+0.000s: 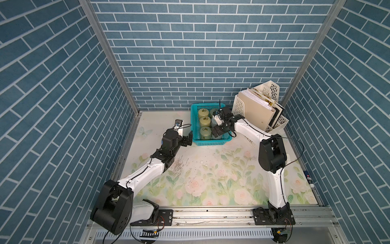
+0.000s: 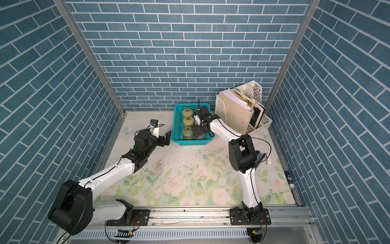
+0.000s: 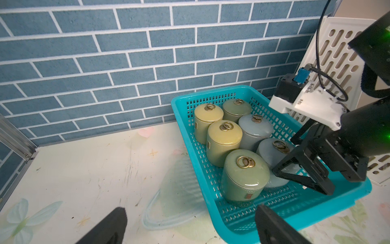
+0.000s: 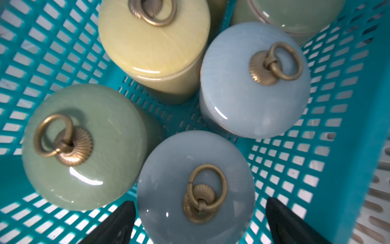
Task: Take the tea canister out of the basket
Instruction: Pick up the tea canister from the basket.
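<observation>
In both top views the basket (image 1: 211,144) (image 2: 190,143) sits near the back edge of the table (image 1: 211,169) (image 2: 190,164). The right gripper (image 1: 215,132) (image 2: 198,133) hangs over its near right corner, fingers spread. The left gripper (image 1: 188,139) (image 2: 166,138), also spread, is just outside the basket's left wall.

In the left wrist view, the tea canister (image 3: 267,152) stands upright in that corner with its long axis vertical and its lid up.

The right wrist view looks down on the glossy lid (image 4: 168,169), a finger on either side. The glaze suggests it is heavy, slick and breakable. The lid probably lifts off, so the body is a safer hold than the ring (image 4: 207,188).
</observation>
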Motion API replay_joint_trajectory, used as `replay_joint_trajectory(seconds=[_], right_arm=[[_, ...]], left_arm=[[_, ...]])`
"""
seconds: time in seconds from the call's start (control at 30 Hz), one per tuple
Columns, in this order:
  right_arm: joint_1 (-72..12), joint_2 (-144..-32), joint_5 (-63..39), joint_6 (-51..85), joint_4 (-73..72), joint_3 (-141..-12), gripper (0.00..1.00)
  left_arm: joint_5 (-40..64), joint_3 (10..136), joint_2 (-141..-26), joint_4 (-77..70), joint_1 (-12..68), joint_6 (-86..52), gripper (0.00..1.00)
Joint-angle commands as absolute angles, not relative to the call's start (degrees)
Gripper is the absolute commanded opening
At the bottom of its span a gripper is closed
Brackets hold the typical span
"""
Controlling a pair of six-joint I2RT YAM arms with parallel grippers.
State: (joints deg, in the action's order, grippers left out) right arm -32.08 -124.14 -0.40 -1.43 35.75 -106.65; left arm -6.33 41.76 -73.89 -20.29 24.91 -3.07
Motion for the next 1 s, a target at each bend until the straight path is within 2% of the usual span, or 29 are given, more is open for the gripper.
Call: replay_joint_trajectory(seconds=[0.0,0.27,0.43,0.5,0.63,0.83,0.97], right_arm=[[-32.1,-125.3,-0.9,-3.1,37.2,-106.3,1.00],[-32.0,-129.2,-1.0,-3.3,37.6,-109.1,0.99],[-31.8,-130.5,-1.5,-3.5,38.1,-110.7,0.89],[-31.7,-130.5,-1.9,-3.6,37.9,-110.7,0.81],[-31.7,-130.4,-1.8,-3.6,37.6,-110.4,0.58],[-31.7,-127.3,-1.6,-3.4,36.2,-109.1,0.34],[-31.9,-123.6,-1.1,-3.5,35.3,-108.9,0.05]], left_arm=[[-6.7,42.2,-74.5,-19.8,25.3,-3.3,1.00],[-7.2,42.4,-74.4,-19.4,25.3,-3.1,1.00],[-7.5,42.4,-74.4,-19.2,25.4,-2.8,1.00],[-7.5,42.5,-74.3,-19.1,25.3,-2.9,1.00],[-7.5,42.7,-74.1,-18.8,25.3,-2.9,1.00],[-6.9,43.6,-73.6,-17.9,25.3,-3.1,1.00],[-6.5,46.3,-73.2,-15.5,26.0,-3.3,1.00]])
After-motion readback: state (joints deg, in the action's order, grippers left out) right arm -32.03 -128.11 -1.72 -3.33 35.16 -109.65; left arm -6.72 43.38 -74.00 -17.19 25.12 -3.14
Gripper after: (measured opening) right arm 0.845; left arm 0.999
